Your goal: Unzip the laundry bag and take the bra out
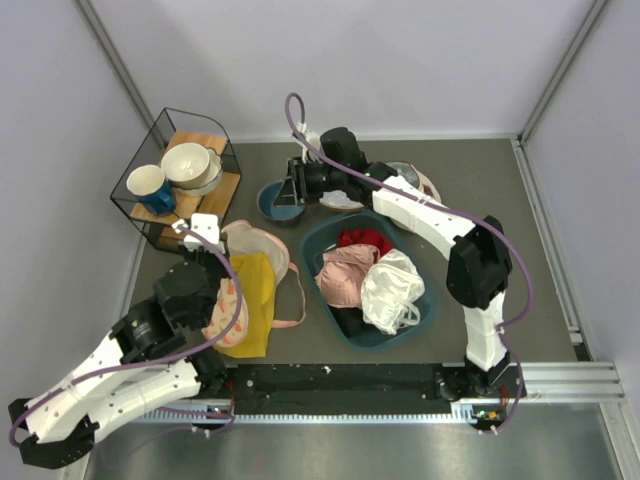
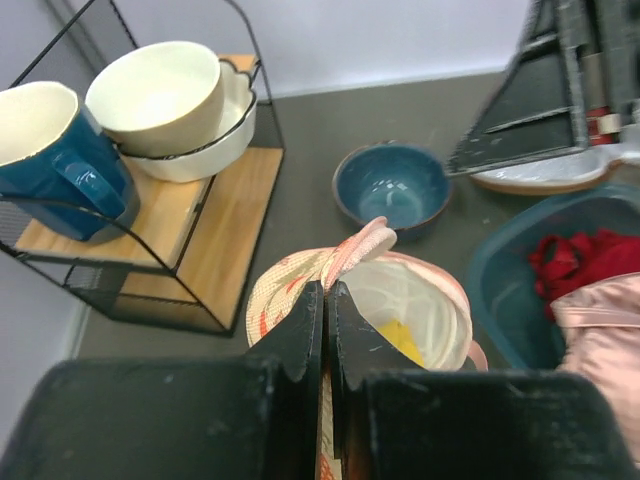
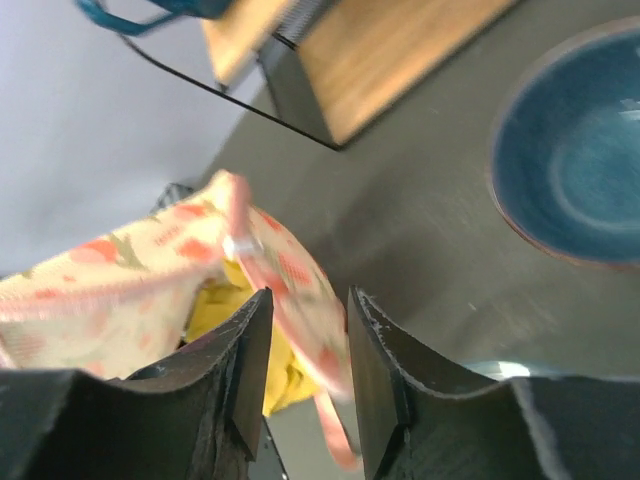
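The laundry bag (image 2: 280, 290) is peach-pink with small orange-red marks. It hangs from the tips of my left hand (image 2: 326, 292). Its mouth gapes open just past that hand, and I can see the pale inside. The bra (image 2: 400, 340) is mustard yellow and soft, and a bit of it peeks out of that open mouth. A pink loop strap (image 2: 362, 238) sticks up at the far rim of the bag.

My left hand is squeezed tight, with a thin strip of the bag's edge pinched between its fingers. My right hand (image 3: 310, 295) is part way open and grips nothing. The bag's pink edge shows through the gap between its fingers, a bit blurry.

Past the bag from my left hand sits a dark blue bowl (image 2: 390, 185). To that hand's left stands a wire rack (image 2: 205, 250) with a blue mug (image 2: 60, 160) and cream bowls (image 2: 160, 95). To its right is the teal basin (image 2: 505, 275), holding a red cloth (image 2: 590, 255), a pale pink one (image 2: 605, 330) and a white one (image 1: 395, 290).

The top view shows a long yellow piece of the bra lying flat beside my left arm. The left wrist view hides that part behind its own fingers. The top view also shows my right hand next to the blue bowl, apart from the bag.
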`<act>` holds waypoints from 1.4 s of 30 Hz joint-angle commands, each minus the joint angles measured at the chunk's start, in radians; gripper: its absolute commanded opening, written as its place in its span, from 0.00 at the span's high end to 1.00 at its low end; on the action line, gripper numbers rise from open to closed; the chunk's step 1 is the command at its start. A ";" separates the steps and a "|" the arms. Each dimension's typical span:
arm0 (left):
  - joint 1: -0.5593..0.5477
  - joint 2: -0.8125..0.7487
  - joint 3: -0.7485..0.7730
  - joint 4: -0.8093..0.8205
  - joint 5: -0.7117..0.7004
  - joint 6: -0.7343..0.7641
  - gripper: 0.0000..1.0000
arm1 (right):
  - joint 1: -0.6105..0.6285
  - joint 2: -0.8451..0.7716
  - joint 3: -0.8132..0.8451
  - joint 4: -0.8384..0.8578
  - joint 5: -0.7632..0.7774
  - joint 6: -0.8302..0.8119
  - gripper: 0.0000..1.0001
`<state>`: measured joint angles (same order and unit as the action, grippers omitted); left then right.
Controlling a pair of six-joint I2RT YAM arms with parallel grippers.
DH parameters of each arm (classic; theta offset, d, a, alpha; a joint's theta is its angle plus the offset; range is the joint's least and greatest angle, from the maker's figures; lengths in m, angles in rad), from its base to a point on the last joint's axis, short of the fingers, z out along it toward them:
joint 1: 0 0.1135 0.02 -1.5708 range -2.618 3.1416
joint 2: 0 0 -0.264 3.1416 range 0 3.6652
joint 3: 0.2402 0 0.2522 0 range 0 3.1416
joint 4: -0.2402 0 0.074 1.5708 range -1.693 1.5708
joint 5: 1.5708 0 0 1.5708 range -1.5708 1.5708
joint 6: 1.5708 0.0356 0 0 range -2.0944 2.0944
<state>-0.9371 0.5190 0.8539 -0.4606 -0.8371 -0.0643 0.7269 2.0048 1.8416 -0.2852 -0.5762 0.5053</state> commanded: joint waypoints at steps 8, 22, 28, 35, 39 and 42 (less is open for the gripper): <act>0.193 0.085 -0.085 0.096 0.074 -0.003 1.00 | 0.092 -0.339 -0.442 -0.037 0.253 -0.091 0.53; 0.376 0.095 -0.072 0.102 0.354 -0.100 1.00 | 0.232 -0.118 -0.501 0.253 0.213 0.252 0.39; 0.388 0.111 -0.055 0.089 0.382 -0.112 1.00 | 0.262 -0.009 -0.437 0.262 0.239 0.300 0.39; 0.394 0.098 -0.050 0.088 0.386 -0.121 1.00 | 0.295 0.055 -0.371 0.235 0.295 0.309 0.40; 0.396 0.084 -0.050 0.085 0.388 -0.124 1.00 | 0.295 0.072 -0.364 0.225 0.332 0.315 0.42; 0.396 0.078 -0.052 0.080 0.386 -0.126 1.00 | 0.296 0.071 -0.363 0.233 0.346 0.312 0.64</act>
<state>-0.5476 0.6182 0.7647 -0.4194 -0.4591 -0.1741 1.0126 2.0716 1.4296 -0.0742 -0.2783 0.8089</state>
